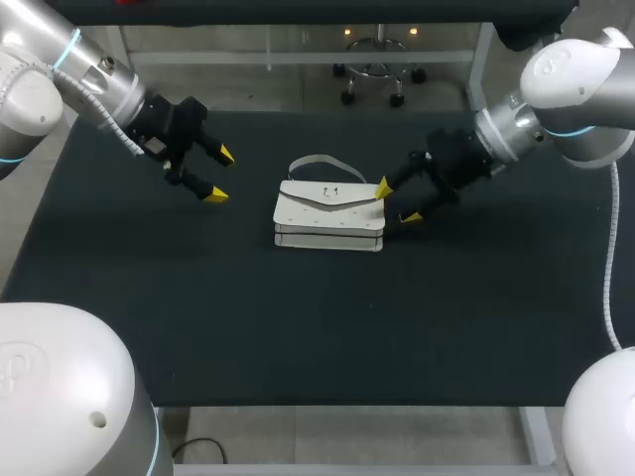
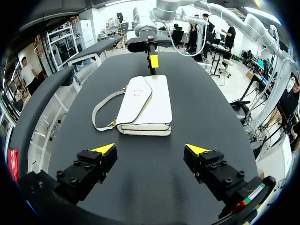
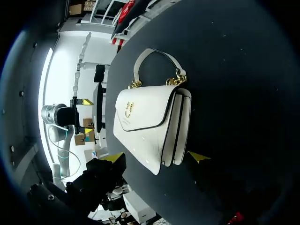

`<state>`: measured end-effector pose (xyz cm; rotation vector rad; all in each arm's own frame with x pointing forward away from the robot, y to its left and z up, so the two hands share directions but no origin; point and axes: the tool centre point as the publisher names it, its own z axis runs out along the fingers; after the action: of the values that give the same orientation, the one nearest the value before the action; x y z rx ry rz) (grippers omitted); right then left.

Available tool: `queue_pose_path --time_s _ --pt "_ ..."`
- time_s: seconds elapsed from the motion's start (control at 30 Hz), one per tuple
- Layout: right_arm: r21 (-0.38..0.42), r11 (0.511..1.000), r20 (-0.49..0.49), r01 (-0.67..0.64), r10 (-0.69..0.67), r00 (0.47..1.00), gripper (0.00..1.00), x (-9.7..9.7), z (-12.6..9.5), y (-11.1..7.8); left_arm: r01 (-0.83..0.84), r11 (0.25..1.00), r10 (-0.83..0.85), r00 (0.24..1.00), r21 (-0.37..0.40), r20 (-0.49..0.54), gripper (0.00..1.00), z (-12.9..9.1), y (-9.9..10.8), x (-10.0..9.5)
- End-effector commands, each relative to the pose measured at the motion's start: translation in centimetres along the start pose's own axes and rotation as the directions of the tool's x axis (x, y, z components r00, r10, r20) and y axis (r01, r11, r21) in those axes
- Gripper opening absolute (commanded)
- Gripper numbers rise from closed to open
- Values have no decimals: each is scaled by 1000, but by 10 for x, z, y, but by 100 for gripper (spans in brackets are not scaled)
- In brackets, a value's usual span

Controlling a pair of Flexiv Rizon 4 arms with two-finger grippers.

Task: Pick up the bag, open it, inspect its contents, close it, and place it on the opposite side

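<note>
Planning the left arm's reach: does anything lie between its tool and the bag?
Nothing visible: only bare table lies between the left tool and the bag. The right tool sits at its far end.

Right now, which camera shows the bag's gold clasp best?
The right wrist view: the clasp sits close and face-on on the closed bag. The left wrist view shows it smaller and foreshortened; the head view shows only a tiny mark.

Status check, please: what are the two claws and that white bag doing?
Left gripper open, short of the bag. Right gripper open, astride its end. Bag flat, closed, unlifted.
</note>
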<state>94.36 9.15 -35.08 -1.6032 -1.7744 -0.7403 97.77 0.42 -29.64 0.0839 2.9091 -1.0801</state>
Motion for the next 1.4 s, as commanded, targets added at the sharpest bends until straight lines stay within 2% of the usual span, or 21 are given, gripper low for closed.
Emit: queue_pose_path --time_s 0.03,0.17,0.27,0.53,0.67,0.77,0.93,1.4 --pt "-6 998 121 70 -68 990 100 10 -13 -6 -1 1000 1 1000 2 2 100 1 0 0" --pt "9 984 213 175 -173 962 100 15 -24 -5 -1 1000 1 1000 2 2 100 1 0 0" --pt "32 967 314 253 -250 916 100 21 -32 -4 -1 1000 1 1000 2 2 100 1 0 0" --pt "80 909 488 410 -394 779 100 29 -48 1 -1 1000 1 1000 2 2 100 1 0 0" --pt "97 875 612 474 -428 665 100 35 -50 2 -1 1000 1 1000 2 2 100 1 0 0" --pt "102 855 658 509 -441 610 100 38 -50 1 -1 1000 1 1000 2 2 100 1 0 0" --pt "107 821 696 561 -465 548 100 41 -53 2 -1 1000 1 1000 2 2 100 1 0 0" --pt "113 814 698 570 -473 537 100 42 -55 2 -1 1000 1 1000 2 2 100 1 0 0"
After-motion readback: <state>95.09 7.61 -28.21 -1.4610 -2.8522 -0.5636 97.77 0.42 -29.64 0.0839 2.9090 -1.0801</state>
